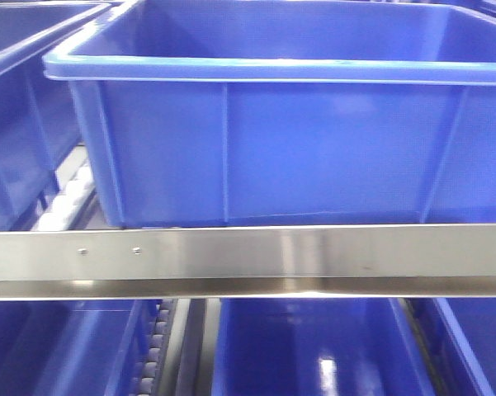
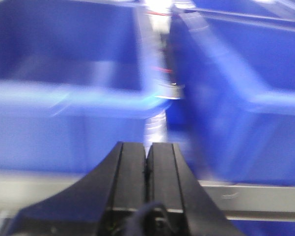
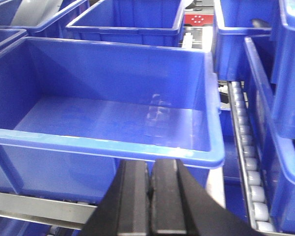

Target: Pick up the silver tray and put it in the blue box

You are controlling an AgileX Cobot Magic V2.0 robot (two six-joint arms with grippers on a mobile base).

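The silver tray is out of view in all three views. The blue box [image 1: 272, 124] stands on the rack shelf straight ahead, and its floor is bare in the right wrist view [image 3: 113, 118]. My right gripper [image 3: 150, 164] is shut with nothing in it, just in front of the box's near rim. My left gripper [image 2: 148, 147] is also shut on nothing. It points at the gap between two blurred blue crates.
A steel rail [image 1: 248, 256] runs across the shelf front, below the box. More blue crates [image 3: 132, 19] stand behind, beside and on the lower level [image 1: 314, 346]. A roller track [image 3: 245, 147] runs along the box's right side. Something grey [image 3: 34, 10] lies in the far left crate.
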